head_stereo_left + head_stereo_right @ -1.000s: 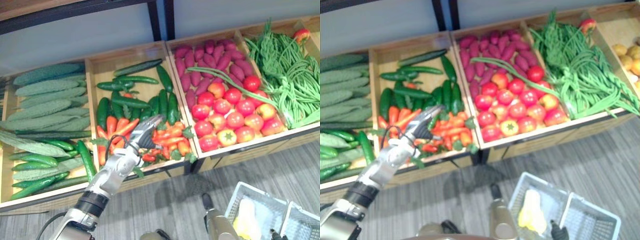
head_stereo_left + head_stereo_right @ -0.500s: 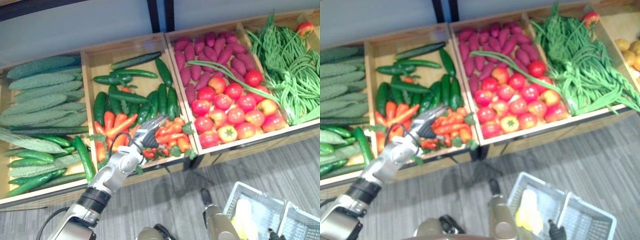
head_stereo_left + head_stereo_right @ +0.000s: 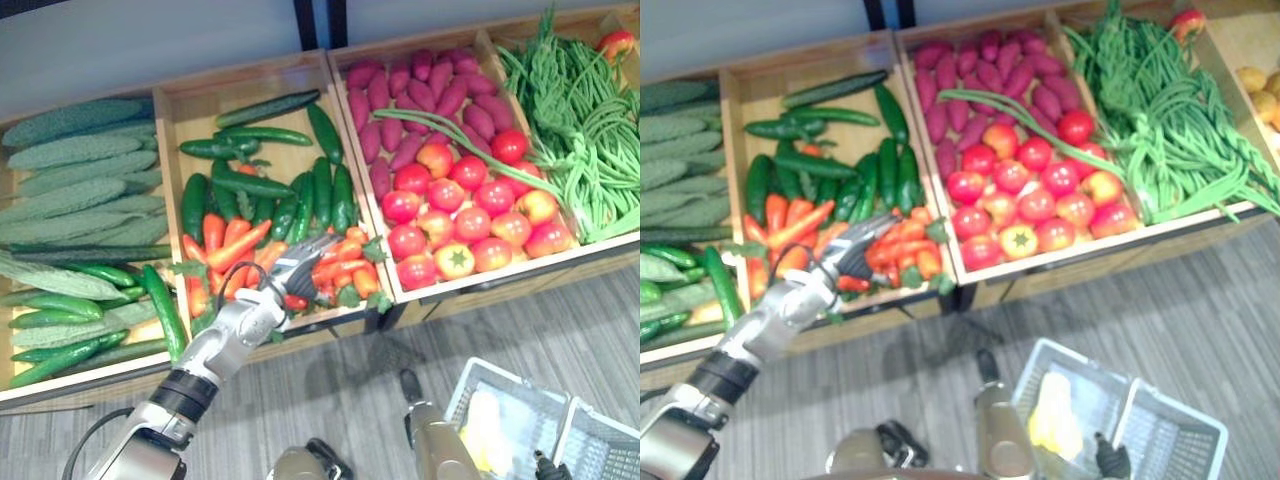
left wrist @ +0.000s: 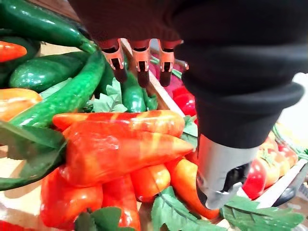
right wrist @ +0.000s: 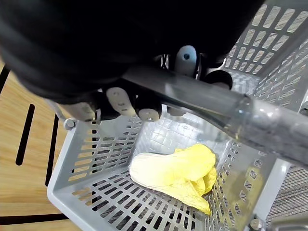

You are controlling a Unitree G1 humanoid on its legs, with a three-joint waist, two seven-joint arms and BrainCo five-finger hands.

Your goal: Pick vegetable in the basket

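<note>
Wooden crate (image 3: 195, 120) of cucumbers (image 3: 250, 185) and peppers is lying left of centre. Basket (image 5: 91, 159) is showing near right; we're curling right hand (image 5: 120, 101) round its handle (image 5: 192, 103). We're holding left hand (image 3: 288, 278) flat-fingered, gripping nothing, over red peppers (image 3: 338, 270) at crate's near end. Yellow leafy vegetable (image 5: 178, 173) is lying in basket.

Wooden bins (image 3: 192, 115), perhaps grey plank floor (image 3: 560, 320)

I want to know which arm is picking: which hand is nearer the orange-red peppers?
Left. The left hand hovers just above the orange-red peppers, fingers straight. The right hand is well apart from them, curled round the basket handle.
</note>
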